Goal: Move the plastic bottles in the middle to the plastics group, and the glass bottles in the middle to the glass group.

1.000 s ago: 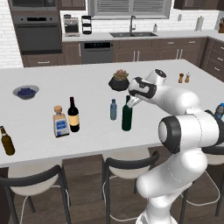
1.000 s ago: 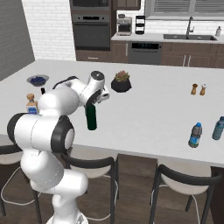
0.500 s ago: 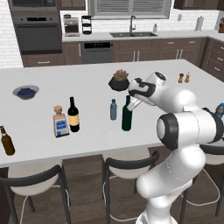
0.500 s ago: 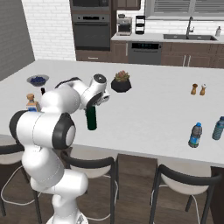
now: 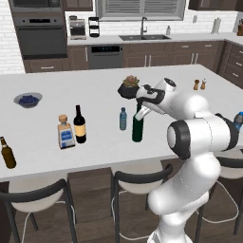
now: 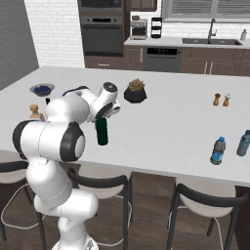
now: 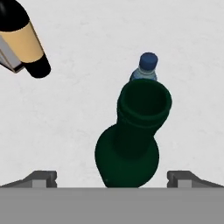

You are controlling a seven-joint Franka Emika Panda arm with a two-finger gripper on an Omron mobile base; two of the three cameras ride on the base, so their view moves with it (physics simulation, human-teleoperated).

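The dark green wine bottle [image 5: 137, 129] [image 6: 101, 132] stands mid-counter. My gripper [image 5: 143, 110] [image 6: 104, 115] [image 7: 113, 177] hangs open just above its neck, pointing down. From the hand I look into the bottle's mouth [image 7: 144, 103], with one fingertip [image 7: 42, 177] wide on each side and neither touching it. The pale-blue water bottle [image 5: 123, 118] [image 7: 148, 65] stands just beyond it. The black wine bottle with a cream label [image 5: 79, 125] [image 7: 27, 43] stands further left, beside the square blue-labelled bottle [image 5: 65, 133]. A small brown beer bottle [image 5: 7, 153] stands at the far left. A bright-blue banded bottle [image 6: 218, 150] stands far right.
A potted plant in a black bowl [image 5: 129, 87] [image 6: 135, 92] sits just behind the gripper. A pale bowl [image 5: 28, 99] lies at the back left, and salt and pepper shakers [image 6: 221, 99] at the back right. A paler blue bottle [image 6: 243, 142] stands by the banded one. Stools line the counter's front edge.
The hand has sunk a little toward the green bottle's neck, with its fingers still wide apart. No bottle has moved.
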